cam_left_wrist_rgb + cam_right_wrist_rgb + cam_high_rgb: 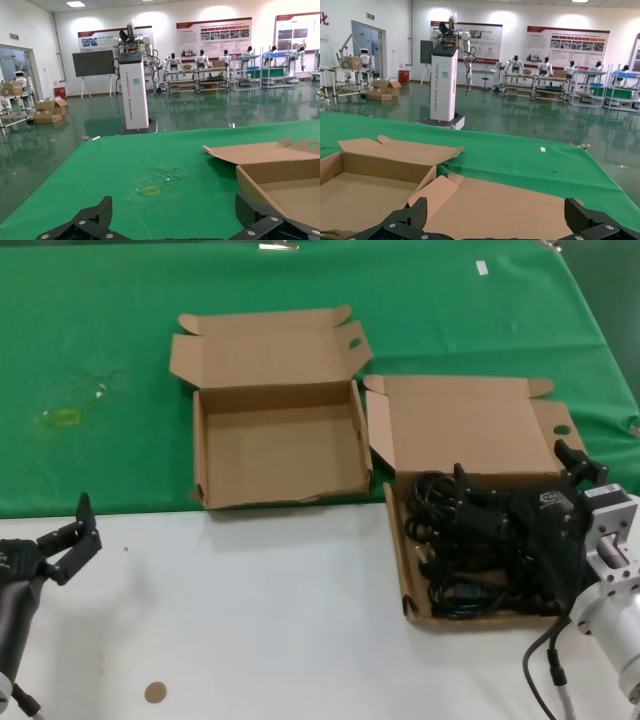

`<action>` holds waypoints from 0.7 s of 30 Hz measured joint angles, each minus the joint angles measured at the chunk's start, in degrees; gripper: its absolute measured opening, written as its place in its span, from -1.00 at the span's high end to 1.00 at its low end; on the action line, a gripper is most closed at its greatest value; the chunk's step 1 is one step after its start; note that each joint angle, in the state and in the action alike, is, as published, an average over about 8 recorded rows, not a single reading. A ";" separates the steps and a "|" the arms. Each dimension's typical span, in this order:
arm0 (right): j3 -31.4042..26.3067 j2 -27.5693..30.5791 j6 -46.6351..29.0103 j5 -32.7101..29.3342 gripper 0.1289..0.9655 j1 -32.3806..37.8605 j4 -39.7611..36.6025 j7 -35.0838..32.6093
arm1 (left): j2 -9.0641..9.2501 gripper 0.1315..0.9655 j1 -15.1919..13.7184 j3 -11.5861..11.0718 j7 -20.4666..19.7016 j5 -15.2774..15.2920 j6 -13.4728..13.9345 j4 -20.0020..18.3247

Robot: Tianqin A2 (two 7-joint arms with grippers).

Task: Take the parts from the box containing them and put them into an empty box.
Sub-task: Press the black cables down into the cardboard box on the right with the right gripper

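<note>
- Table nearest the robot is plain white, bare but for the box of cords at the right and a small brown disc near its front edge.
- Left gripper hangs low at the near left with its fingers spread, holding nothing, well apart from both boxes.
- Right gripper sits over the cords in the long box at the right, fingers wide apart, nothing held.
- Cords lie tangled together, so a pinch there may lift several at once, or drag the light box along.
- A trailing plug could snag the empty box, just left of the long box, on its ragged front wall.
- Green cloth covers the far half, with a faint yellowish mark at the left.
- Beyond lies a bright hall with a white robot stand, shelving and wall posters.
</note>
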 joint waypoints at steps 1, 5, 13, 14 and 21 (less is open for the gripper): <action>0.00 0.00 0.00 0.00 -1.00 0.00 0.00 0.00 | 0.00 -0.79 0.00 0.00 0.00 0.00 0.00 0.00; -0.06 0.05 0.17 -0.01 -1.00 -0.01 -0.01 0.00 | 0.00 -0.69 0.00 0.00 0.00 0.00 0.00 0.00; 0.13 0.63 0.56 0.21 -1.00 -0.11 -0.09 0.20 | 0.00 -0.35 0.00 0.00 0.00 0.00 0.00 0.00; 0.16 0.82 0.58 0.29 -1.00 -0.13 -0.09 0.27 | 0.00 -0.35 0.00 0.00 0.00 0.00 0.00 0.00; -0.29 3.71 0.37 0.86 -1.00 -0.37 0.24 0.92 | 0.00 -0.02 0.00 0.00 0.00 0.00 0.00 0.00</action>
